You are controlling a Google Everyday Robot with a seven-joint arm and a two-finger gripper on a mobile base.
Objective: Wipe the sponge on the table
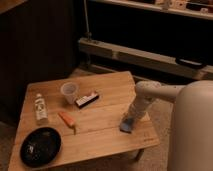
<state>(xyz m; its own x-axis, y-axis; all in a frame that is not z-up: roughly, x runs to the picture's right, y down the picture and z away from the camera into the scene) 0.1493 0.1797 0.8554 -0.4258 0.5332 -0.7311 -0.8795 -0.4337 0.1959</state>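
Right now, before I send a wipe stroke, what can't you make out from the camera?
- Camera view: the sponge shows only as a blue edge under the gripper, near the right edge of the table. The gripper hides the rest, including its contact with the wood.
- Camera view: what lies in the black dish is lost in shadow.
- Camera view: the label on the bottle is too small to read.
- Camera view: the robot body is cut off by the right edge.

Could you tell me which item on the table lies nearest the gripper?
The blue sponge, directly under the gripper near the table's right edge; the cup, block and carrot-like object sit further left.
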